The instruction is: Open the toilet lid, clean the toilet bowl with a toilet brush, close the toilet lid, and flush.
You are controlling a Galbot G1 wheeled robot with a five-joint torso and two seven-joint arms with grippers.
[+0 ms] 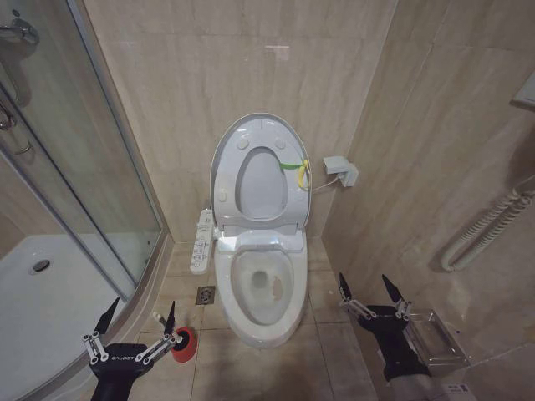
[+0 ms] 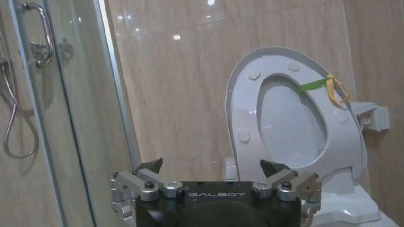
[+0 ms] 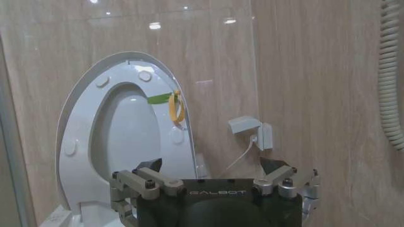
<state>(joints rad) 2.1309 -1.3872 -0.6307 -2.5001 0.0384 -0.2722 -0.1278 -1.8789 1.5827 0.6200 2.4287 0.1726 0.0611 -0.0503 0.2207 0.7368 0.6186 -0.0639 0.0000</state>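
Against the tiled wall, one toilet lid (image 1: 224, 159) stands raised above one toilet bowl (image 1: 259, 288). Two grippers hover low, fingers apart: left gripper (image 1: 139, 318) beside one toilet brush (image 1: 165, 322), right gripper (image 1: 369, 290) opposite.

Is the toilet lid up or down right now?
Up. The lid stands upright against the wall with the seat raised too, its underside bumpers facing out and the bowl exposed.

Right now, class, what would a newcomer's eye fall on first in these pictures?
The raised toilet lid, standing against the back wall with a yellow-green strap at its edge, above the open toilet bowl. Next, the two open grippers low in front: the left gripper beside the red brush cup, the right gripper right of the bowl.
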